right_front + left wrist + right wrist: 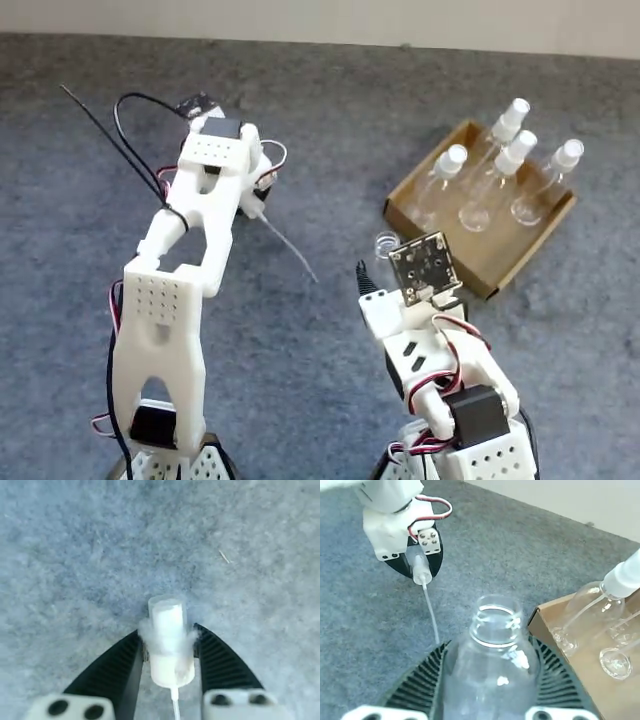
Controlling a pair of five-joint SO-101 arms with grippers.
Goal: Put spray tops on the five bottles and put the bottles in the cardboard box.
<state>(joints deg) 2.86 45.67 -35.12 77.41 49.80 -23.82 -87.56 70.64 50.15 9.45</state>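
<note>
The one uncapped bottle [492, 680], clear with a bare threaded neck, stood clamped in the right gripper [489, 647], just beside the cardboard box [500, 255]. Further left, the left gripper [169, 636] pinched the white spray top [170, 650]. Its long thin tube [288, 247] hung slanted, so it risked missing the narrow mouth and bending.

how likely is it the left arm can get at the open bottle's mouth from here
Probably yes: the bottle sits uncapped in the right gripper, mouth up, and nothing stands between it and the left gripper holding the spray top.
</note>
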